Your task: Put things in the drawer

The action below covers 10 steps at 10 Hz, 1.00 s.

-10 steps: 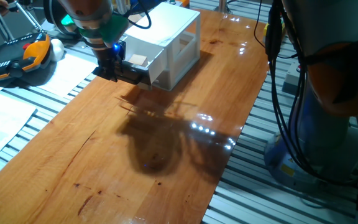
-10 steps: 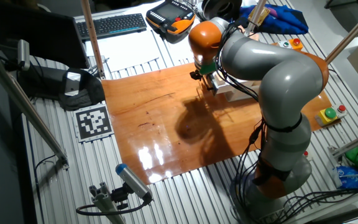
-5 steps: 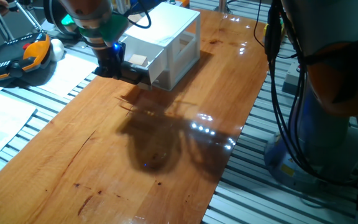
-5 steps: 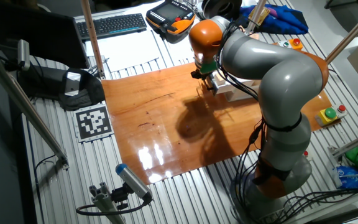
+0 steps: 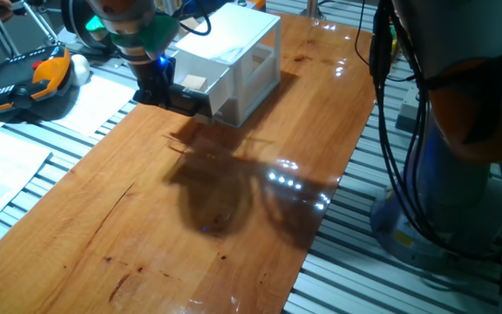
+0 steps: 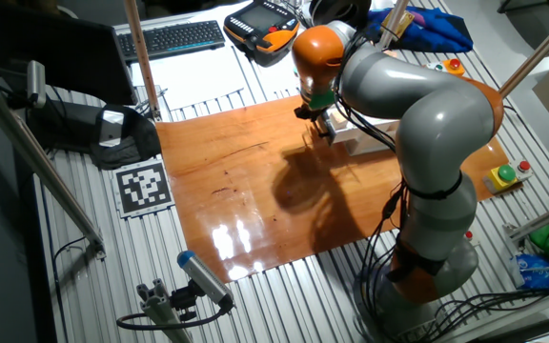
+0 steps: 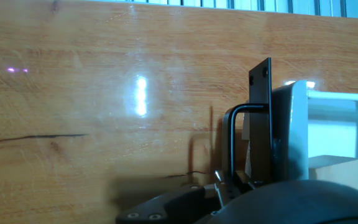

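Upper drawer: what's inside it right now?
One pale wooden cube lies in the open upper drawer of the white cabinet. The gripper at the drawer's front hides part of the tray, so more cannot be ruled out.

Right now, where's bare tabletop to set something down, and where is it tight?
Free: the wide stretch of wooden table from the white cabinet toward the near edge, bare across its width, only shadow and glare on it. Tight: the far corner, where the gripper sits at the open drawer holding a wooden cube.
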{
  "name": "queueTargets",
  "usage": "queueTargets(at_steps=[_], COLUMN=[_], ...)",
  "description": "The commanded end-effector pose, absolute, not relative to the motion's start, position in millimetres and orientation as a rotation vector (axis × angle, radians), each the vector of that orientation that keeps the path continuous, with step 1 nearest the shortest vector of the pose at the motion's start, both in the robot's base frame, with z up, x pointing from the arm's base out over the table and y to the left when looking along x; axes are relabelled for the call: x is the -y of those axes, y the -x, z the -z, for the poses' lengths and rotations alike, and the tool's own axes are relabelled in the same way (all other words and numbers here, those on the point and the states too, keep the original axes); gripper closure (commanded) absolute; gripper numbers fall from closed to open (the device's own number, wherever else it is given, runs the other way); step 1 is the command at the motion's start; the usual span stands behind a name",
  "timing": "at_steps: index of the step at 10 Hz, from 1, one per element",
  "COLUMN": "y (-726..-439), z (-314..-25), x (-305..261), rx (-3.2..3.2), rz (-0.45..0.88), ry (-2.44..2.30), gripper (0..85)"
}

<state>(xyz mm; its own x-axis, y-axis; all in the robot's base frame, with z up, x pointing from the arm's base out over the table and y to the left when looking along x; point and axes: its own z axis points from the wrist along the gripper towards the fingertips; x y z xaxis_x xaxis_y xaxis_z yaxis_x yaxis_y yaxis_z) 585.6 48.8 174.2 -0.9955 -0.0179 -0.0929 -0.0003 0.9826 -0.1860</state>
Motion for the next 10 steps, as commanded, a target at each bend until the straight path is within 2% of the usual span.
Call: queueTargets(at_steps=[1,10], y=[-585.4,-581.1], z=[-174.7,-183.5], x=[-47.0,-29.1], rx=[-3.034,-3.011], rz=[0.284,0.306], ry=[0.009,-0.008], gripper=[85.0,85.0])
